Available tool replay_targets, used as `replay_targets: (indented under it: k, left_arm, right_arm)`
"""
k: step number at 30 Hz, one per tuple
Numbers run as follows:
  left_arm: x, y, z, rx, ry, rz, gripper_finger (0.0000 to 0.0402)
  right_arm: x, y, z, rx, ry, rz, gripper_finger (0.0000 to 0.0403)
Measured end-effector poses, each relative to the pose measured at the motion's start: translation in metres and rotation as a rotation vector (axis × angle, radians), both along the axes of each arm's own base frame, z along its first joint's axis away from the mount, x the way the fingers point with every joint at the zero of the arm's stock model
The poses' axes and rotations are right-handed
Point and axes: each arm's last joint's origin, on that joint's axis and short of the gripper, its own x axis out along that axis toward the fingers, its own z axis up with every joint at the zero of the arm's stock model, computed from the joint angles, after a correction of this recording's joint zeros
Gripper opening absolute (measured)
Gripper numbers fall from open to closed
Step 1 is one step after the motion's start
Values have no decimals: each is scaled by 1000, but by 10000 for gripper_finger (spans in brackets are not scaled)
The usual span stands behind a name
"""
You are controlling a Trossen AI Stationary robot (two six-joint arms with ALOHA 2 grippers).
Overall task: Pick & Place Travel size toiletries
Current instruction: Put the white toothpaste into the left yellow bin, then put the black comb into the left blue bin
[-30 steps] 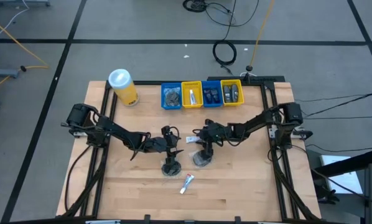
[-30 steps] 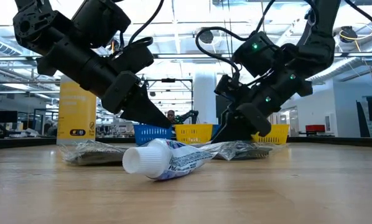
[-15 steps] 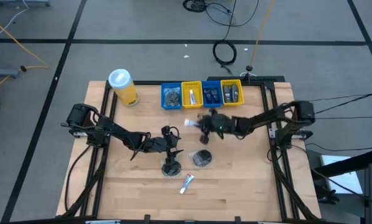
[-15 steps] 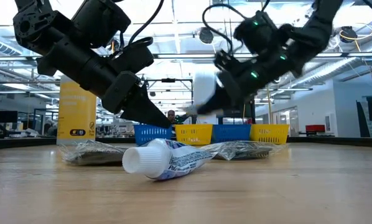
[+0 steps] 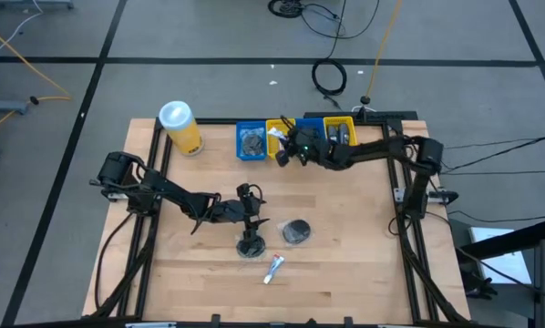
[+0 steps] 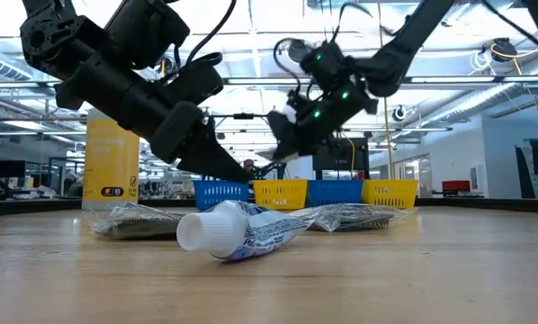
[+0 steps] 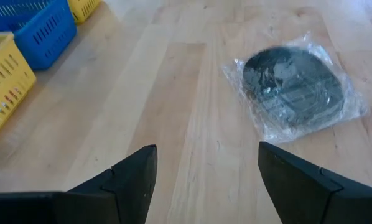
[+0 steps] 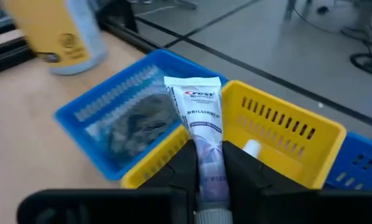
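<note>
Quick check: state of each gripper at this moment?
Left gripper: open, empty, low over the table.
Right gripper: shut on a toothpaste tube, above the yellow bin.

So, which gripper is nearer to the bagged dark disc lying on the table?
Left. The left gripper hangs just beside the bagged dark disc; the right gripper is far off, over the bins.

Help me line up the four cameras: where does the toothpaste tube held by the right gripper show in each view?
High view: toothpaste tube above the yellow bin, in the right gripper.
Low view: small white shape above the bins.
Left wrist view: not in it.
Right wrist view: centre, between the fingers.
Shared landmark: the yellow bin.
</note>
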Motion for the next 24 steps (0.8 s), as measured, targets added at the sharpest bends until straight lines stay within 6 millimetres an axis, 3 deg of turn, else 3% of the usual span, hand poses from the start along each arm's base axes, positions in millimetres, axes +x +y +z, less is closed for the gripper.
replay_targets:
  k: [11,17,24]
  left_arm:
    - [0,0,-1,0,8,0,271]
    - [-1,0,-1,-1,12,0,271]
    - [-1,0,-1,-3,15,0,271]
  right_arm:
    - [11,-20,-36,91,8,-81,63]
    - [12,-21,-34,93,-32,-87,91]
    - [16,-22,-27,46,-96,-66,167]
